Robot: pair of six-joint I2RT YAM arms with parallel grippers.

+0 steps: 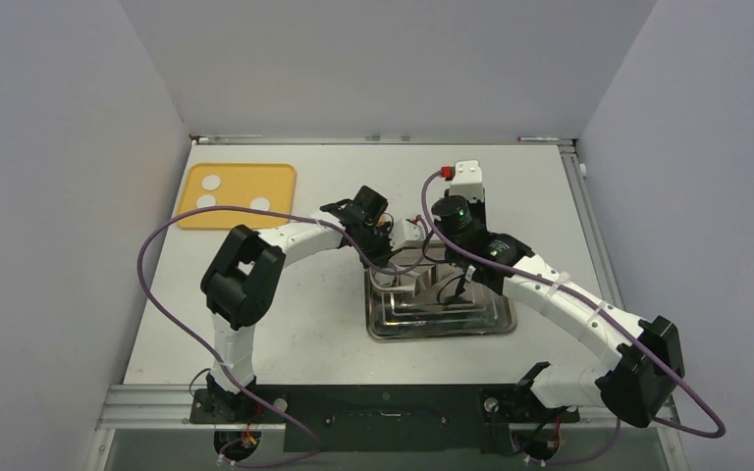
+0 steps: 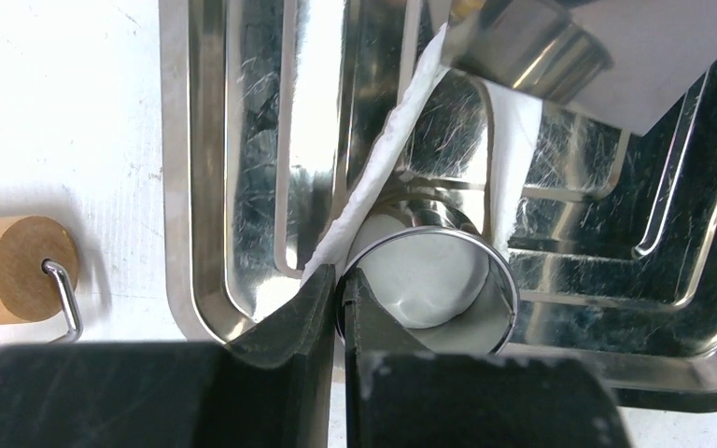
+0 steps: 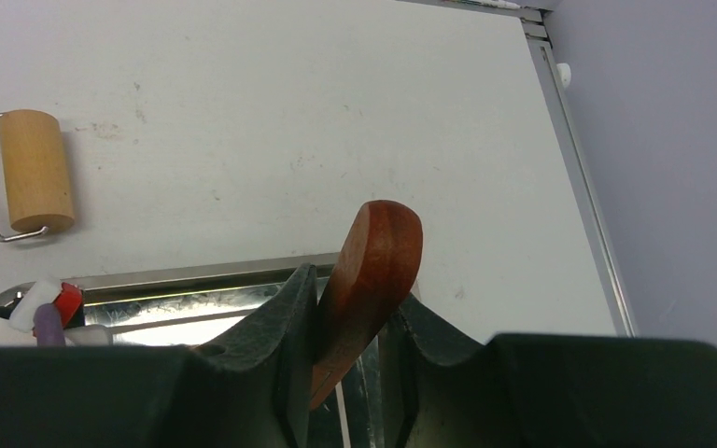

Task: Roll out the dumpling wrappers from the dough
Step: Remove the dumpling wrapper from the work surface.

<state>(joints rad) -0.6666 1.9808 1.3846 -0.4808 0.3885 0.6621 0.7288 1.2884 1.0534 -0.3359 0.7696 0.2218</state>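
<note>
Starting well off to the left of the steel tray [image 1: 496, 329], past its far corner, you have a yellow tray [image 1: 245, 182] on the bench [image 1: 304, 334]. Three small white rounds of dough [image 1: 211, 182] lie apart on it.

Just outside the steel tray's rim [image 2: 182, 187], on the left in your left wrist view, a wooden roller [image 2: 19, 271] with a wire handle lies on the bench.

Inside the steel tray, your left fingers [image 2: 289, 327] are pressed together on the near rim of a metal ring [image 2: 509, 289], pinching its thin wall. The ring stands on the tray floor, and a white round of dough [image 2: 420, 280] shows inside it.

A thin white wrapper sheet [image 2: 373, 168] is also in the steel tray, right beside the ring. It is not lying flat: one edge rises at a slant from the ring's side up towards the tray's far part. Above that raised edge you can see a shiny metal collar [image 2: 523, 42] with a flat grey blade [image 2: 658, 65] next to it.

Over the right part of the steel tray, your right fingers [image 3: 271, 345] are clamped around a reddish-brown wooden handle [image 3: 378, 243]. Its rounded end sticks up tilted between them. From that wrist view the roller [image 3: 33, 168] lies on the bench beyond the steel tray's far rim, to the left.
</note>
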